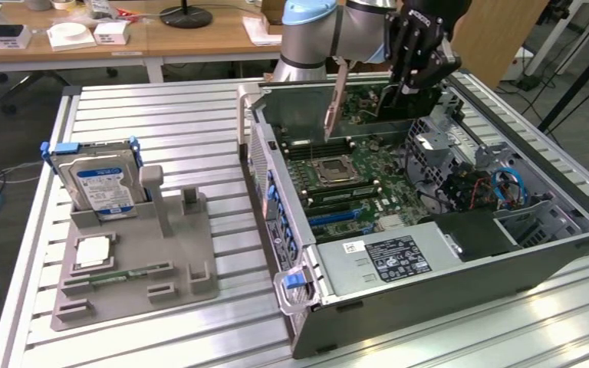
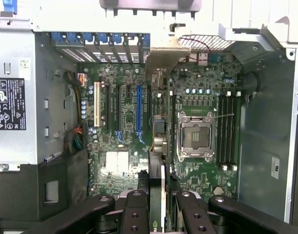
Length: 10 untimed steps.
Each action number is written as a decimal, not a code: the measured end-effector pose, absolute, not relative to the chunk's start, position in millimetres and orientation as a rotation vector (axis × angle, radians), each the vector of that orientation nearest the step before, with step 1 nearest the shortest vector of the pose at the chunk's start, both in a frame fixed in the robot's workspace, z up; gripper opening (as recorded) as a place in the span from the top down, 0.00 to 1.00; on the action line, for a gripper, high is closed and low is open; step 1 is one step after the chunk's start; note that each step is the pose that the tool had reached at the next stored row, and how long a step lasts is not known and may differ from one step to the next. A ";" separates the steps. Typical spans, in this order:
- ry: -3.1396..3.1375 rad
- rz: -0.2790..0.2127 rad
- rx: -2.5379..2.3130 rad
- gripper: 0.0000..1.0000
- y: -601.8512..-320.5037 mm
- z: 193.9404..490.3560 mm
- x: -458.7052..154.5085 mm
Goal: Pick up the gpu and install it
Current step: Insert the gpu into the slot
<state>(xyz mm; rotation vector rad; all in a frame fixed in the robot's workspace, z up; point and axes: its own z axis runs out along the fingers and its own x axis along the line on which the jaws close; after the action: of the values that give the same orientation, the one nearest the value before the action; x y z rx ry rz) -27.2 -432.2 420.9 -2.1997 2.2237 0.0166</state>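
My gripper [image 1: 409, 86] hangs over the open computer case [image 1: 305, 307] and is shut on the gpu [image 1: 382, 103]. The card's metal end bracket [image 1: 333, 100] points toward the case's back wall. The card is held upright above the motherboard [image 1: 346, 180], clear of the slots. In the wrist view the gpu [image 2: 158, 146] appears edge-on as a thin blade running from between my fingers [image 2: 137, 212] to its bracket [image 2: 163, 53]. It lies just beside the blue expansion slot [image 2: 138, 112] and between that slot and the CPU socket [image 2: 195, 134].
On the exterior view's left, a grey holder [image 1: 162, 284] carries a silver hard drive with a blue label [image 1: 100, 188], a processor chip [image 1: 92, 251] and a slim green memory stick [image 1: 120, 274]. The power supply [image 1: 397, 257] sits in the case's near corner. Cables [image 1: 494, 188] are bundled in the case on the exterior view's right.
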 end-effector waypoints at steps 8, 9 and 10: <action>2.204 0.017 -2.219 0.74 -432.2 416.6 -27.2; 2.203 0.017 -2.221 0.74 -432.2 416.1 -27.2; 2.202 0.017 -2.222 0.74 -432.2 415.6 -27.2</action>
<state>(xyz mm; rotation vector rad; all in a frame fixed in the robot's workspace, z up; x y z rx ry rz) -27.2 -432.2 415.6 -2.2217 2.2017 0.0169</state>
